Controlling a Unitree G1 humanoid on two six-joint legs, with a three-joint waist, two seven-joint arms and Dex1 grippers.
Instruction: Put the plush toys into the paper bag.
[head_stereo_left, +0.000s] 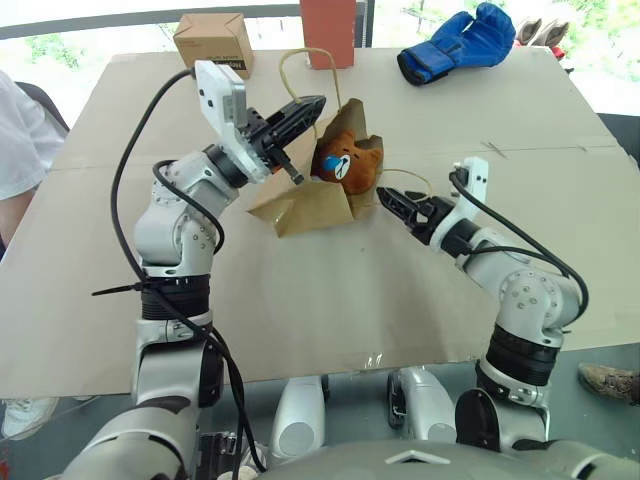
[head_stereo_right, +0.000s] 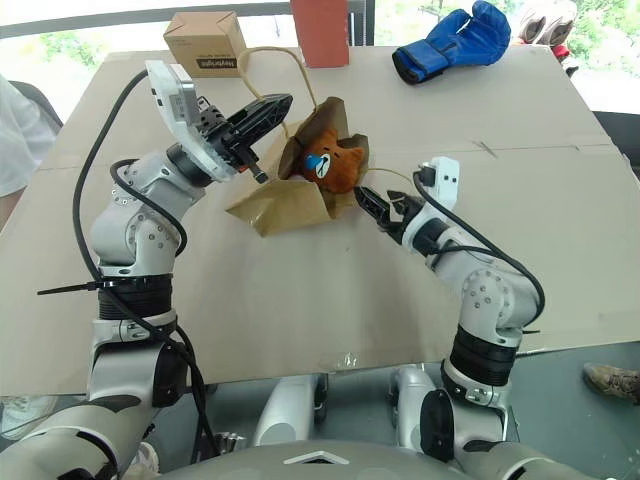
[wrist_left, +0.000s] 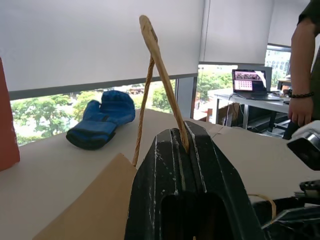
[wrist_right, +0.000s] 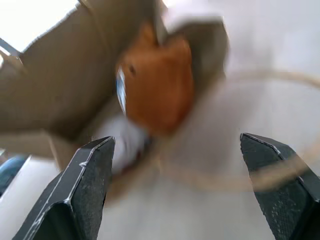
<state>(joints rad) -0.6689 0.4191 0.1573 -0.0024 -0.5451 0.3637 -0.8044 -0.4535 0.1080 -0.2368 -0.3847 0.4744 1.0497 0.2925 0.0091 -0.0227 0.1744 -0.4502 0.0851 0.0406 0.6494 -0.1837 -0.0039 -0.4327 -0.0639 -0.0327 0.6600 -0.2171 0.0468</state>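
Observation:
The brown paper bag (head_stereo_left: 305, 205) lies on the table with its mouth raised towards the right. My left gripper (head_stereo_left: 312, 108) is shut on one of its looped handles (wrist_left: 160, 70) and holds that side up. The brown bear plush toy (head_stereo_left: 345, 160) with a blue patch sits in the bag's mouth. Under the bear in the right wrist view is a blurred white shape (wrist_right: 127, 142), possibly the other plush toy. My right gripper (head_stereo_left: 392, 203) hangs open and empty just right of the bag, pointing at the bear (wrist_right: 160, 85). The bag's second handle (head_stereo_left: 410, 180) lies on the table near it.
A blue boxing glove (head_stereo_left: 455, 42) lies at the far right of the table. A small cardboard box (head_stereo_left: 213, 40) and a red-orange box (head_stereo_left: 328, 30) stand at the far edge behind the bag. One person (head_stereo_left: 20, 130) sits at the left; another (wrist_left: 305, 65) stands beyond the table.

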